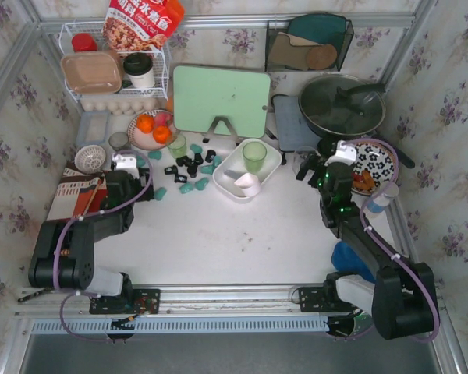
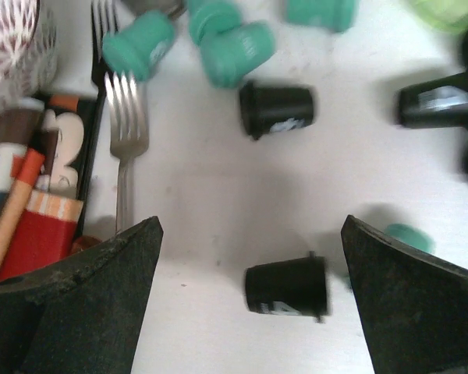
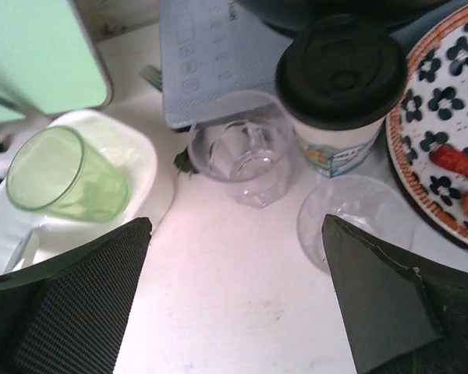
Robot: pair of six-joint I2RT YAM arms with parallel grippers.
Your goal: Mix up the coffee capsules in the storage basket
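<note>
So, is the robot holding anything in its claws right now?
No. The left gripper and the right gripper are both wide open and empty; the coffee capsules lie loose on the table.

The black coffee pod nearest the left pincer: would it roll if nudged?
Probably: the black capsule lies on its side and tapers, so it would likely roll in a curve. It looks small, so probably light, skidding on the smooth table.
</note>
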